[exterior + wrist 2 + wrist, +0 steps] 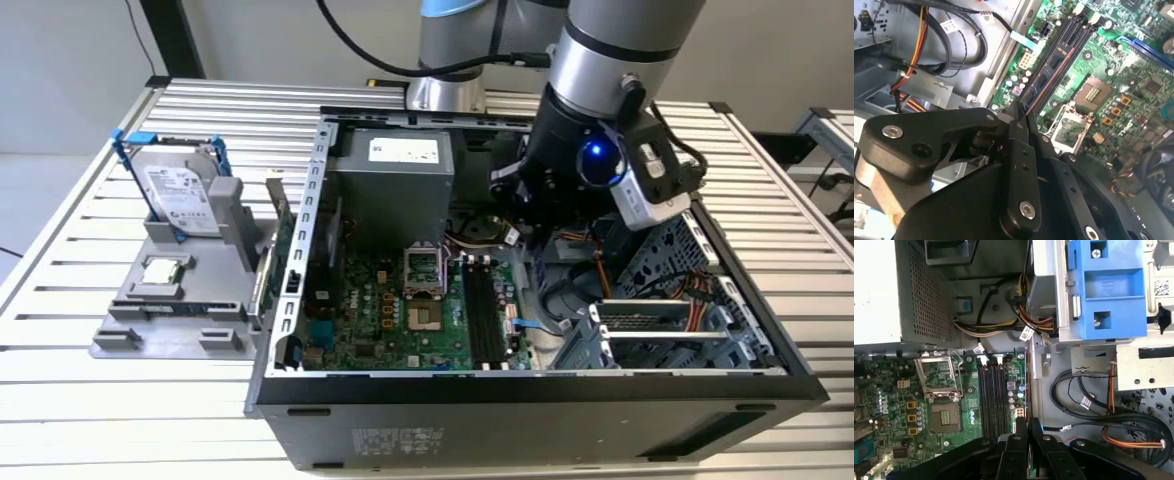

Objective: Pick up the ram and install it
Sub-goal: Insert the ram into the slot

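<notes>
In both wrist views my gripper is shut on the ram, a long dark stick with chips on its side. In the first wrist view the ram shows edge-on as a thin line running out from between the fingers. It hangs over the green motherboard, beside the black memory slots and nearer the board's edge. In the exterior view the arm's wrist reaches down into the open computer case, above the memory slots.
A grey holder on the exterior view's left carries a silver hard drive in a blue frame and a small square processor chip. Inside the case are the power supply, cable bundles, a blue drive bracket and the open processor socket.
</notes>
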